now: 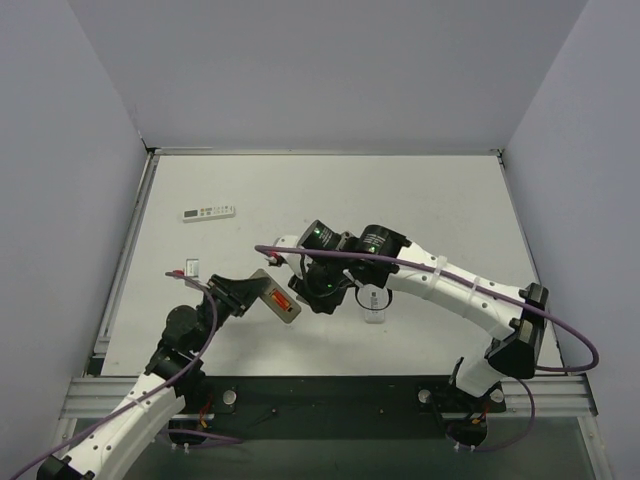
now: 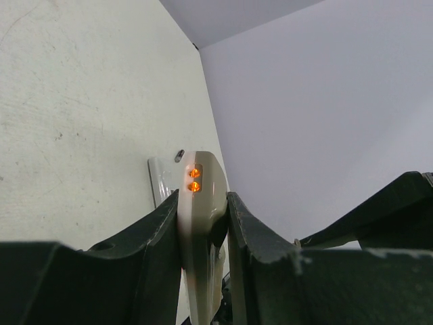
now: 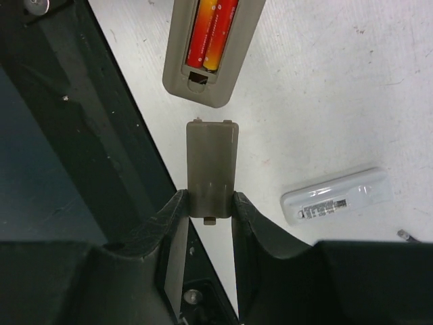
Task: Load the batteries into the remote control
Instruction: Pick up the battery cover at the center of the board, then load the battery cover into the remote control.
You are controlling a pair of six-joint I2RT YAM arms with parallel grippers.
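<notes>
My left gripper [image 1: 245, 293] is shut on the remote control [image 1: 282, 300], grey-beige back up, held tilted above the table. Two red-orange batteries [image 3: 211, 30] lie in its open compartment [image 3: 203, 74]. In the left wrist view the remote [image 2: 201, 203] stands edge-on between my fingers, with two orange spots near its tip. My right gripper [image 3: 211, 200] is shut on the grey-beige battery cover [image 3: 212, 159]. The cover's front edge sits just short of the compartment end, in line with it and not touching. In the top view the right gripper [image 1: 318, 290] is right beside the remote.
A longer white remote with a grey display [image 1: 208, 212] lies at the far left. A white labelled piece [image 3: 336, 196] lies on the table right of my right fingers. A small clear item [image 1: 374, 305] lies under the right arm. The table's dark front edge [image 3: 81, 135] is close.
</notes>
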